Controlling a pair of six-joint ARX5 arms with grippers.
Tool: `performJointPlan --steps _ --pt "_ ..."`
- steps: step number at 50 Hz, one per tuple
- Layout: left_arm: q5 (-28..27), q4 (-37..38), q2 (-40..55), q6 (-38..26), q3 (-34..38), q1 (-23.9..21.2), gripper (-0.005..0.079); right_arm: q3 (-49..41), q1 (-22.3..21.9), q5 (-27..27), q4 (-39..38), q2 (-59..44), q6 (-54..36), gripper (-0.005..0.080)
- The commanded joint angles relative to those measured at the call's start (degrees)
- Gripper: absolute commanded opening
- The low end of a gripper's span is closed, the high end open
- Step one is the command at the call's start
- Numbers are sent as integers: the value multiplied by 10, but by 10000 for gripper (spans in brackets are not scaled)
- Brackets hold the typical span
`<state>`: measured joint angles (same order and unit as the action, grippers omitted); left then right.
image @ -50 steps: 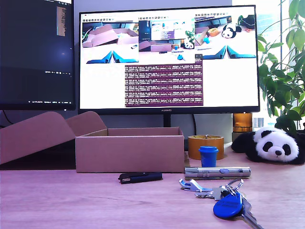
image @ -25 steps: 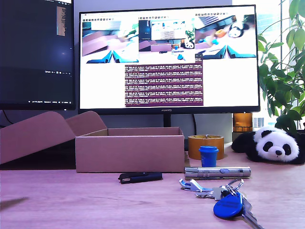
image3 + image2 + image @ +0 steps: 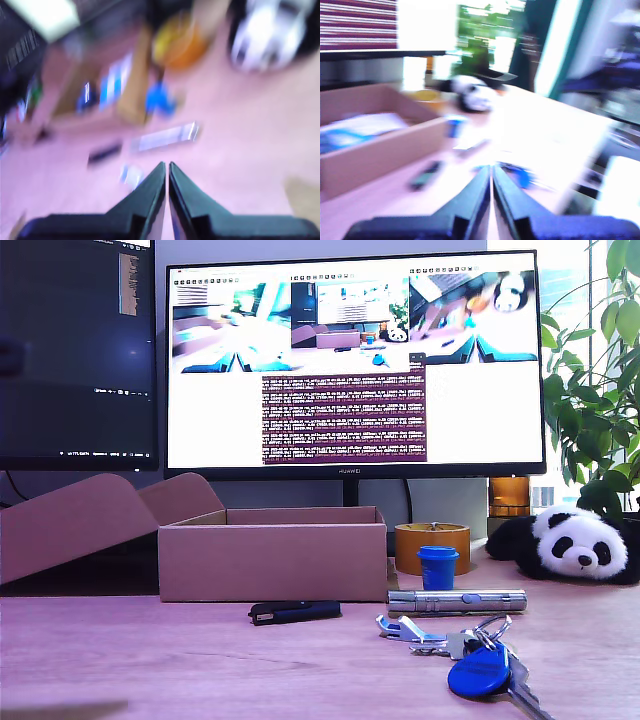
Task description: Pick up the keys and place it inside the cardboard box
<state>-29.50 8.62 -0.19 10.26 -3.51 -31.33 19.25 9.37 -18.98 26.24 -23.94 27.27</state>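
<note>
**Keys on the desk, box open, both grippers closed and empty**

In the exterior view you see only a dark, blurred bit of an arm at the left edge. The keys (image 3: pixel 478 652) lie on the wooden desk (image 3: pixel 150 660) at about five o'clock in the picture, the round blue fob nearest the camera and the silver opener-like piece pointing toward nine o'clock. Just behind them lies a silver torch (image 3: pixel 457 600), and behind that stand a small blue cup (image 3: pixel 437 567) and a tan tape roll (image 3: pixel 432 545). The cardboard box (image 3: pixel 272 555) sits near the middle of the picture, its flap lid thrown back toward nine o'clock. A small black gadget (image 3: pixel 293 612) lies on the desk in front of the box, at its six o'clock. A toy panda (image 3: pixel 570 545) rests at three o'clock, with a leafy plant (image 3: pixel 590 390) above it. Two monitors fill the background (the larger monitor (image 3: pixel 352 360) shows camera feeds and text).

In the first wrist view, which is blurred, you see my first gripper (image 3: pixel 491 185) with its jaws pressed together and nothing between them. Past the tips a blue smear (image 3: pixel 520 176) is most likely the keys' fob. The cardboard box (image 3: pixel 385 150) lies toward ten o'clock from the tips, the black gadget (image 3: pixel 426 175) between.

In the second wrist view, blurred more heavily, my second gripper (image 3: pixel 167 177) also has its jaws closed on nothing. The torch (image 3: pixel 165 137) shows as a pale streak just beyond the tips, with the tape roll (image 3: pixel 177 42) farther off at twelve o'clock; you cannot make out the keys with any certainty here.
</note>
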Motion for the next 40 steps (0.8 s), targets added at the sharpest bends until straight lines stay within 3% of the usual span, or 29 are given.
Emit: performJointPlan --steps 1,14,23,40 --pt "0 -4 -5 -10 10 -18 -21 33 15 -3 2 -55 10 -12" --pt "20 25 -5 -23 10 -69 -21 162 97 -4 54 -288 14 26" --pt "29 38 -5 -47 10 -69 -21 224 117 -5 94 -410 14 279" --pt "33 65 -5 -73 10 -69 -21 259 143 -10 75 -540 12 288"
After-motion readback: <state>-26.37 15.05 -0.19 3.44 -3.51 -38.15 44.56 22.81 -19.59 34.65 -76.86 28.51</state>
